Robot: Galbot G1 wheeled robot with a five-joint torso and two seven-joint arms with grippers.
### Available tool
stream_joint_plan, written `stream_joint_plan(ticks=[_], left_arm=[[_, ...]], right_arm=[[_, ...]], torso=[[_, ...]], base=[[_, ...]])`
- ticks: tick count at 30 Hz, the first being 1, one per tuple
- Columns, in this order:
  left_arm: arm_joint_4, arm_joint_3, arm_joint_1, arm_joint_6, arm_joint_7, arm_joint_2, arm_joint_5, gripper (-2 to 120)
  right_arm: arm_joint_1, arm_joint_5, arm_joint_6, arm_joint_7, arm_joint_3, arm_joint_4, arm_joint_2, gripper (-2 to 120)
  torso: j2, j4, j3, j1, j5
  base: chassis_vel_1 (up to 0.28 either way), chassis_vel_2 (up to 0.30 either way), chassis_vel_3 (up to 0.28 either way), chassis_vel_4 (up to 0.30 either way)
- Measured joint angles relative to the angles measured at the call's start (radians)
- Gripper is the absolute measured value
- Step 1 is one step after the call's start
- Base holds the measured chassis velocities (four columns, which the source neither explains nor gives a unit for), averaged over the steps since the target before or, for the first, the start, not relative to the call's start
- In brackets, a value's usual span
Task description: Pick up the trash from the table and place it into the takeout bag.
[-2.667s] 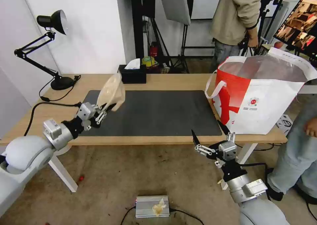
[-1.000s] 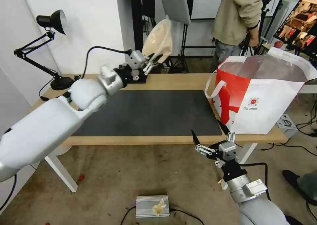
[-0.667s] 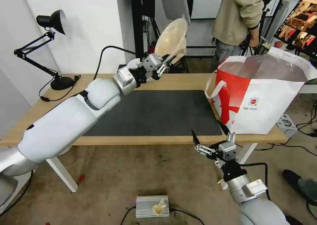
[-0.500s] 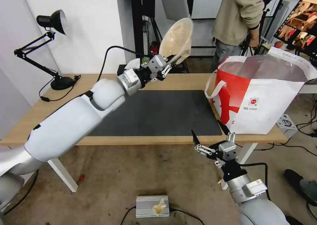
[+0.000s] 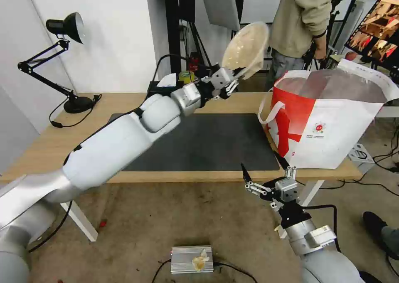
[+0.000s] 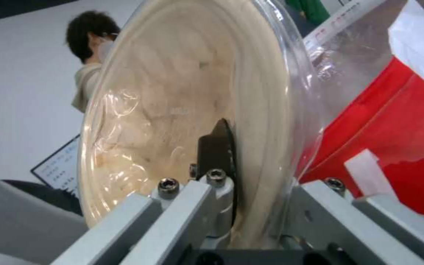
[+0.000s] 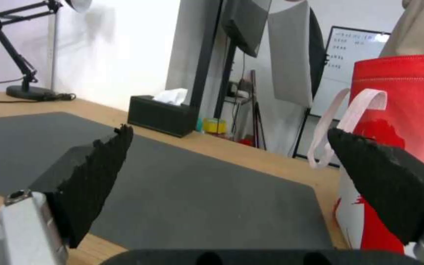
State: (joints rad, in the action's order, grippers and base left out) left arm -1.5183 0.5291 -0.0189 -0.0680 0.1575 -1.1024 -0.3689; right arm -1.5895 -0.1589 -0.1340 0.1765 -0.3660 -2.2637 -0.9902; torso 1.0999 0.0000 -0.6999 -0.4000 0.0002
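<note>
Head view showed the left gripper point(image 5: 234, 76) clamped on the rim of the tan shallow bowl of thin moulded plastic point(image 5: 246, 49), carried on edge high above the long light-wood table point(image 5: 216, 104) and its dark grey rectangular mat point(image 5: 199, 143). Ahead of the gripper and lower stood the boxy white-and-red takeout bag with silver foil lining point(image 5: 332, 121), mouth open, white strap handle point(image 5: 266, 108) hanging on its near side. I judged the step to be the carry of the last piece of trash to the bag; the next move would call for reaching on until the bowl hung over the foil mouth, then letting go. In the left wrist view the bowl point(image 6: 173, 110) looked glossy and ribbed under a clear film, one dark finger point(image 6: 219, 147) pressed inside it. The right gripper point(image 5: 266, 171) hung spread and empty just in front of and above the table's front edge
</note>
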Motion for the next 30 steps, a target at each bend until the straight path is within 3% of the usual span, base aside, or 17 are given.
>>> stream_joint_plan(ticks=[13,30], left_arm=[[0.122,0.052,-0.067,-0.005,0.007,-0.129,0.044,1],[0.245,0.086,-0.155,-0.007,0.048,-0.198,0.063,1]], right_arm=[[0.000,0.000,0.000,0.000,0.000,0.000,0.000,100],[0.000,0.000,0.000,0.000,0.000,0.000,0.000,100]], torso=[[0.000,0.0000,0.000,0.000,-0.0001],[0.000,0.0001,0.000,0.000,-0.0002]], base=[[0.000,0.000,0.000,0.000],[0.000,0.000,0.000,0.000]])
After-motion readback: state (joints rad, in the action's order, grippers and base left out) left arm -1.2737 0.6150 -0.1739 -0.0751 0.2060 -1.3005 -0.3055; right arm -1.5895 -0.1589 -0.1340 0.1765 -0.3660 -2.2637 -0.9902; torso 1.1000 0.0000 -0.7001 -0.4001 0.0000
